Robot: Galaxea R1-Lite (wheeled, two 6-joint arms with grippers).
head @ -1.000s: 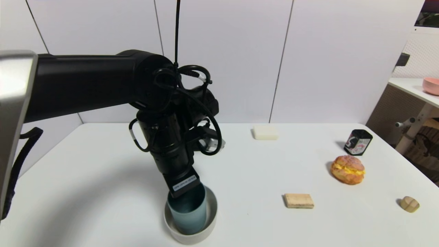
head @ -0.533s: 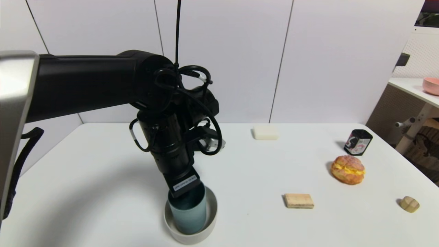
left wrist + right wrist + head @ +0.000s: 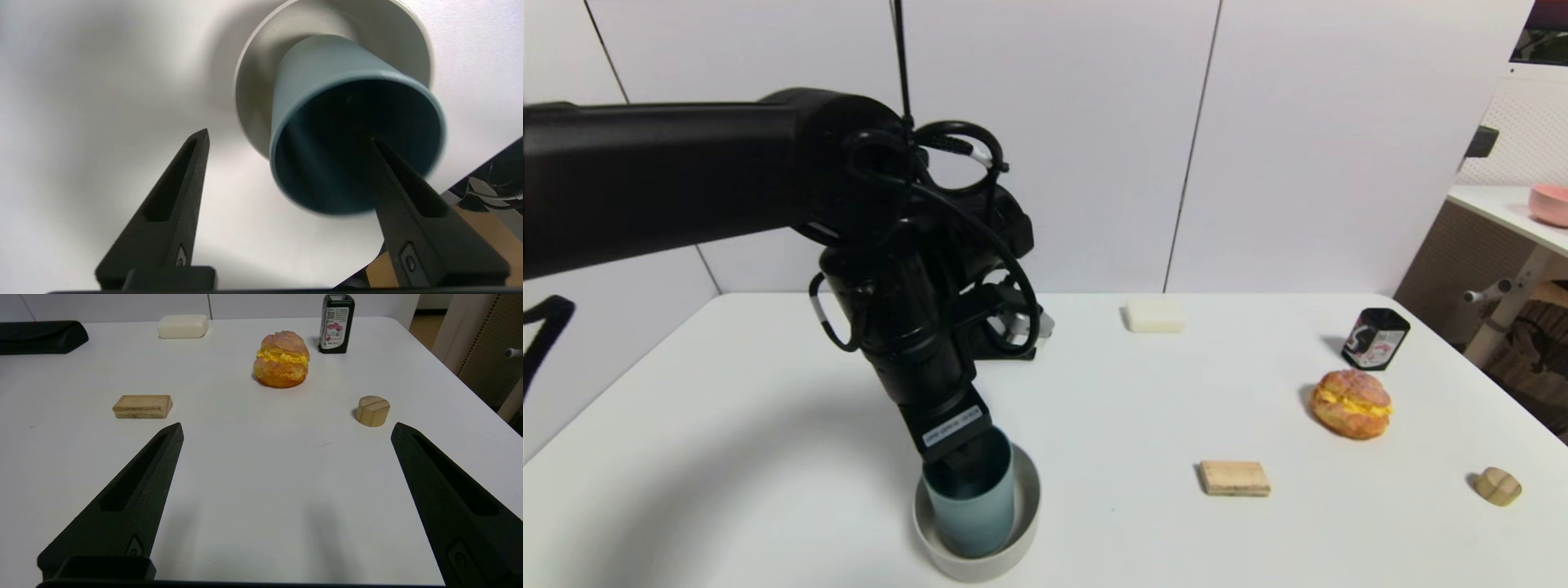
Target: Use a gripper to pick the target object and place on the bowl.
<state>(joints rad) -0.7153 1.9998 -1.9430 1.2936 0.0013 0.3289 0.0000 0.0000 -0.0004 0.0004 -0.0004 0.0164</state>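
Blue-grey tumbler [image 3: 974, 510] stands upright inside the grey-beige bowl [image 3: 1023, 531], near the front edge of the white table [image 3: 768, 425], so the placing itself looks done; step in hand reads as release and retreat. Left gripper [image 3: 286, 136] is right over the cup with its fingers spread: one fingertip [image 3: 378, 149] sits inside the cup mouth against the teal interior, the other [image 3: 200, 139] hangs outside, apart from the wall, so the rim lies between the jaws but nothing is pinched. In the head view the wrist leans over the cup's far-left rim. To do this well: hold the jaws wide and lift straight up along the cup's axis until the inner finger clears the rim; any sideways drift first would likely hook the wall and tip the tumbler, which is taller than the bowl and probably tips easily. Cup sits a bit off the bowl's centre, toward the left, cannot tell if it touches the bowl wall. Right gripper [image 3: 286, 430] is parked, jaws wide apart, low over bare table with the wooden block [image 3: 142, 406], cream puff [image 3: 282, 359], round wooden piece [image 3: 372, 410], black tin [image 3: 336, 323] and white soap bar [image 3: 183, 326] ahead of it, all well apart from the bowl.
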